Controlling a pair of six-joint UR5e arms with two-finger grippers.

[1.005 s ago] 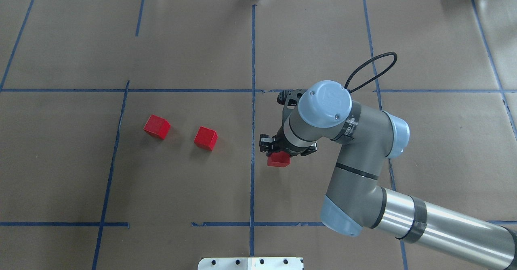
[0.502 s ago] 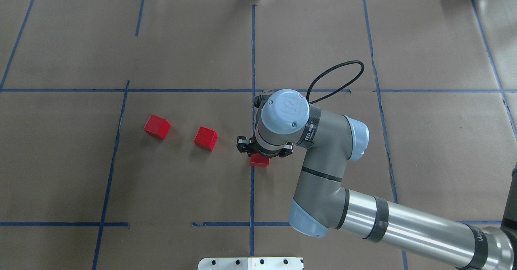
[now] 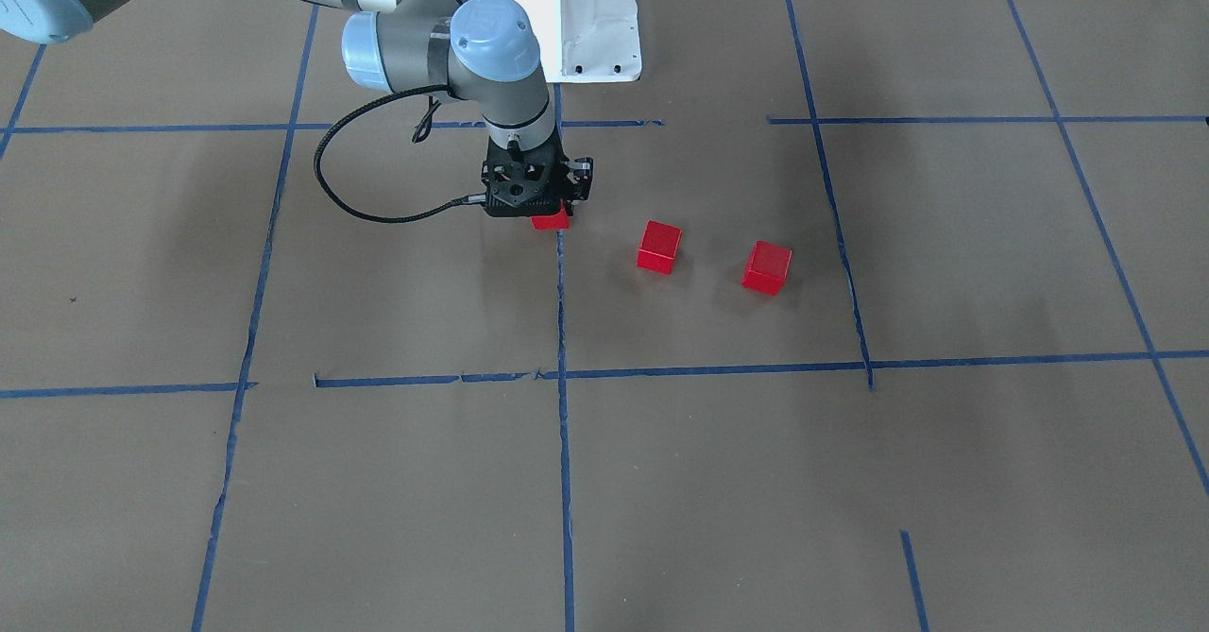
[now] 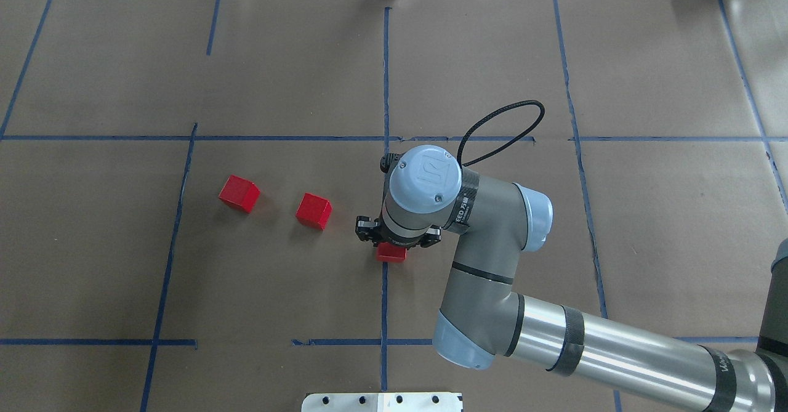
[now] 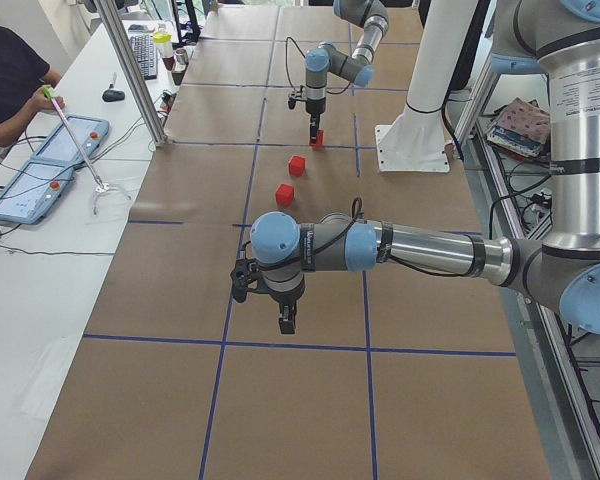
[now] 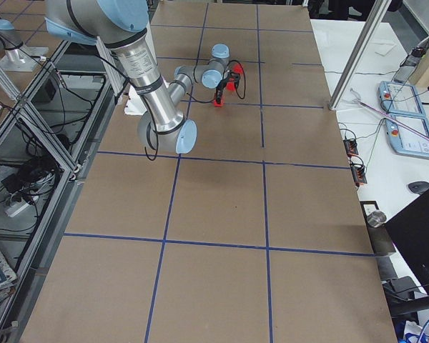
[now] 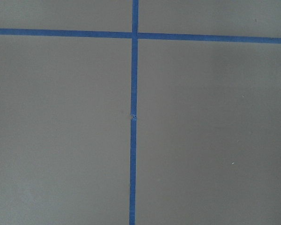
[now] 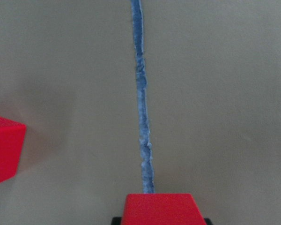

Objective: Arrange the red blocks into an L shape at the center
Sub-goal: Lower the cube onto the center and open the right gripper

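Note:
My right gripper (image 4: 393,247) is shut on one red block (image 4: 391,254) and holds it low over the long middle blue tape line (image 4: 385,79) at the center. The front-facing view shows the same block (image 3: 550,221) under the gripper (image 3: 546,213). In the right wrist view the held block (image 8: 159,209) sits on the tape line (image 8: 142,93). Two more red blocks lie on the paper to the left: the nearer one (image 4: 314,210) and the farther one (image 4: 239,193). My left gripper (image 5: 285,320) shows only in the exterior left view, far from the blocks; I cannot tell whether it is open or shut.
The white base plate (image 4: 381,401) sits at the near table edge in line with the middle tape line. A black cable (image 4: 502,129) loops off the right wrist. The left wrist view shows only brown paper and a tape cross (image 7: 134,35).
My right arm has moved left with the red block, from right of the middle tape line to over it. The two loose blocks have not moved.

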